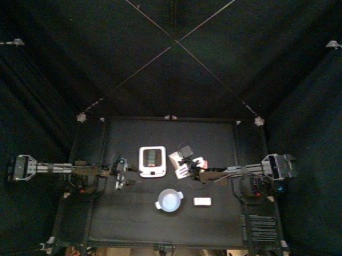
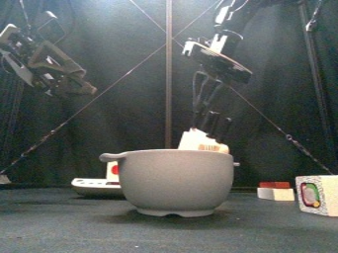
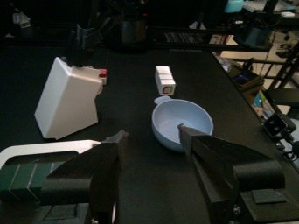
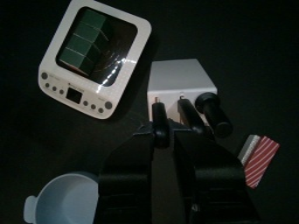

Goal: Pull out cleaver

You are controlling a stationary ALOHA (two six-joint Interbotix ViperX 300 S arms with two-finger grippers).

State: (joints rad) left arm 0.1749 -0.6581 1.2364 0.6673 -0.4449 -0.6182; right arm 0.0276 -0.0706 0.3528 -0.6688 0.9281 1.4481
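Observation:
The cleaver's blade is hidden; only dark handles [image 4: 184,107] stick out of a white knife block [image 4: 181,80] that stands mid-table [image 1: 189,155]. I cannot tell which handle is the cleaver's. My right gripper [image 4: 166,131] sits right at those handles, its jaws drawn together around the leftmost thin one. In the front view it hangs [image 2: 211,117] just over the block [image 2: 205,143], behind the bowl. My left gripper [image 3: 158,166] is open with nothing in it, hovering back from the block [image 3: 65,92] on the table's left side [image 1: 120,172].
A pale-blue bowl [image 1: 170,201] [image 3: 176,109] stands near the front edge. Beside the block on its left lies a white scale [image 1: 152,160] [image 4: 93,57]. A small red-and-white box [image 4: 260,157] [image 1: 202,201] lies right of the bowl. Black curtains close in the table.

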